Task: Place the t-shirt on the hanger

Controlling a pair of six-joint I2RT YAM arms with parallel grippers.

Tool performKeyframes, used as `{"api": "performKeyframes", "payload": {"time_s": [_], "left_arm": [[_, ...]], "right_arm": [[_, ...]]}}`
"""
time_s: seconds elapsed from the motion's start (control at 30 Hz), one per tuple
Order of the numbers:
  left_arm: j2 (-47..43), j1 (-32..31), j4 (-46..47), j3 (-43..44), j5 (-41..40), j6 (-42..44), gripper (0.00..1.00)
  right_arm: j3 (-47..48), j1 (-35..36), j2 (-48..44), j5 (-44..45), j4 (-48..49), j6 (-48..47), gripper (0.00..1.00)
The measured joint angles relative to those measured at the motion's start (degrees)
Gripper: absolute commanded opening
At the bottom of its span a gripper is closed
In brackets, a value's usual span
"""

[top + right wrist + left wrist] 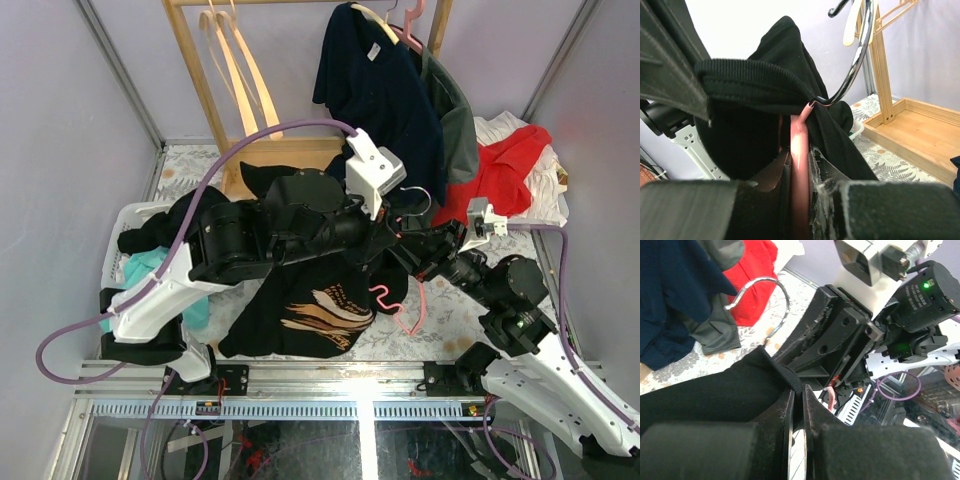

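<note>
Top view, left to right.

- Left edge: teal cloth [145, 268] beside the left arm.
- Upper left: wooden rack [197, 80].
- Lower centre: t-shirt [270, 320] lying on the table, print up. Its upper part is lifted towards the centre of the frame, where both grippers meet.
- Left gripper [799, 392]: jaws are pressed almost together, and a black edge of the t-shirt is pinched between them (left wrist view).
- Right gripper [799, 155]: jaws are closed on the pink neck of the hanger [797, 127], just below the hook [855, 65]. The ribbed collar [750, 77] is draped across that neck, with the hook poking out beside it.
- In the top view, one pink arm of the hanger shows below the t-shirt, right of the print.
- Upper centre: navy shirt [375, 90] hung on the rack.
- Right: red garment [505, 165], well apart from the work.

Handling, as judged:

- The t-shirt is taken to be light, limp and slightly stretchy. Loose fabric is expected to sag and bunch. The ribbed collar or a shoulder seam is preferred as the hold, since it is thicker and less likely to slip.
- The hanger is taken to be stiff, light and smooth. It may pivot in a pinch, so a hold at the neck, close under the hook, is judged the steadiest.
</note>
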Motion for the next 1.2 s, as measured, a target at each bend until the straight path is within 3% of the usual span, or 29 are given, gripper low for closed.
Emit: {"api": "performKeyframes", "payload": {"time_s": [0.27,0.43,0.6,0.9,1.2], "left_arm": [[2.1,-1.81,2.14,-0.26,2.89,-0.04,0.07],[2.78,-3.04,3.04,-0.98,3.41,-0.17,0.37],[2.12,-4.17,3.08,-1.55,3.48,-0.39,0.52],[0.81,-4.22,1.92,8.55,5.84,-0.15,0.57],[-5.9,-4.22,2.71,9.51,5.73,1.9,0.59]], "right_arm": [[0.07,0.02,0.66,0.48,3.56,0.33,0.0],[0.07,0.15,-0.92,1.05,4.17,0.46,0.0],[-0.02,0.2,-5.68,3.28,1.51,-0.39,0.0],[-1.6,0.2,-13.92,4.61,-2.08,-1.01,0.0],[-1.42,0.2,-19.32,4.02,-10.62,-1.03,0.0]]}}
